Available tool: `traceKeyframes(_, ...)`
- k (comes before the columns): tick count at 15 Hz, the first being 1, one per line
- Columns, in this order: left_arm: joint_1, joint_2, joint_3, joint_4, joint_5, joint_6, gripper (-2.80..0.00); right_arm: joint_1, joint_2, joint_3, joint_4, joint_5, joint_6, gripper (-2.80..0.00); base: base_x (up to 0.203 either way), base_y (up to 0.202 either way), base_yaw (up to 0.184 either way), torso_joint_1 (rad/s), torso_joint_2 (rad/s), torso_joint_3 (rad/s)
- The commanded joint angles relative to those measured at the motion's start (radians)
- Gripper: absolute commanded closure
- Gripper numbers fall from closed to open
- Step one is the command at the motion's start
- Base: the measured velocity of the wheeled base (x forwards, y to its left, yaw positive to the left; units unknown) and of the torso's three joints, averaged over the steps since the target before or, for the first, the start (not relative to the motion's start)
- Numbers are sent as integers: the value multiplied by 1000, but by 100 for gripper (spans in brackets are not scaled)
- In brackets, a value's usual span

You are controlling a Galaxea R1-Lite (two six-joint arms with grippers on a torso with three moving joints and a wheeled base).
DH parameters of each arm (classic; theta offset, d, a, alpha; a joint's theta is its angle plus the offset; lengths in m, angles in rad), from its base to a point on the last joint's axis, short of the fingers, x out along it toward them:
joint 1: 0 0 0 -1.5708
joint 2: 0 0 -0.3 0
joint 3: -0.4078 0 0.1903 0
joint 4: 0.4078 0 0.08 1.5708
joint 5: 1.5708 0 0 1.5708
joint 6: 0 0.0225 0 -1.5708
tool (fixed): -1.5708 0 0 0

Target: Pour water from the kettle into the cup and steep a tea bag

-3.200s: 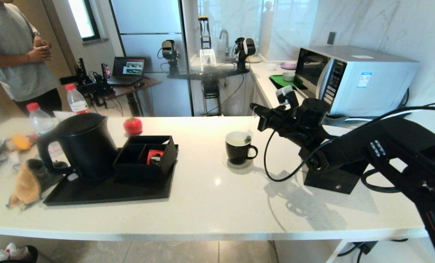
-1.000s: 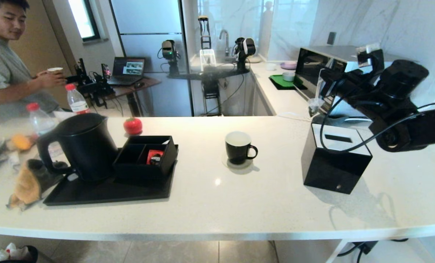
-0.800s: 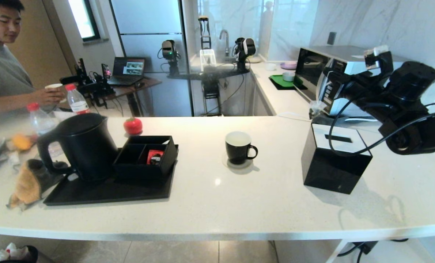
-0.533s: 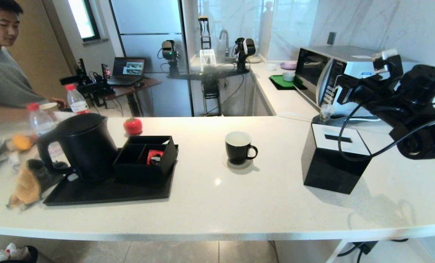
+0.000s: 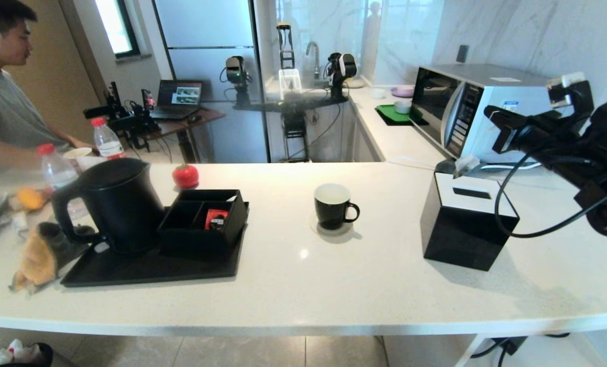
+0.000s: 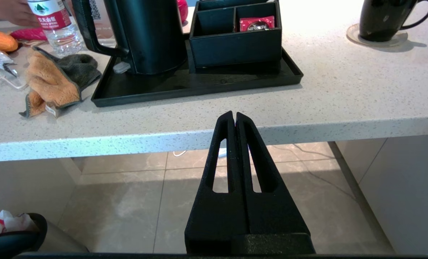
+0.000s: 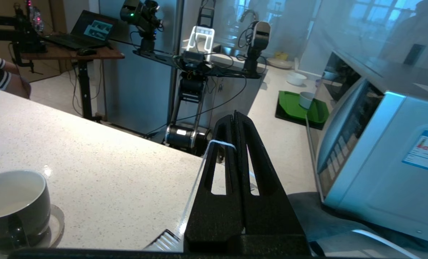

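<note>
Though blurred, tea bag (image 5: 465, 164) hanging by black box (image 5: 466, 224).

The right arm reaches in from the right side, raised high above the desk (image 5: 334, 285), its dark forearm angled up and away with a black cable looping beneath it. The right end effector (image 5: 492, 113) points leftward toward the far side, roughly level, fingers (image 7: 232, 144) pressed flat together tip to tip. A thin white string (image 7: 214, 144) is caught between those closed fingers and trails down from them. The left arm sits parked low in front of the desk edge, out of the head view. The left end effector (image 6: 234, 116) points forward just below the desk's rim, fingers closed tight, nothing between them.
</note>
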Motion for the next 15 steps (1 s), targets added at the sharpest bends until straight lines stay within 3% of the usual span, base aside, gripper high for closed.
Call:
traceKeyframes(1, 0, 0, 0, 0, 0, 0, 0, -11, -41, 23, -5, 3, -1, 0, 0, 0, 0, 0, 0, 0)
traceKeyframes(15, 0, 0, 0, 0, 0, 0, 0, -29, -149, 316, -102, 2, -2, 0, 0, 0, 0, 0, 0, 0)
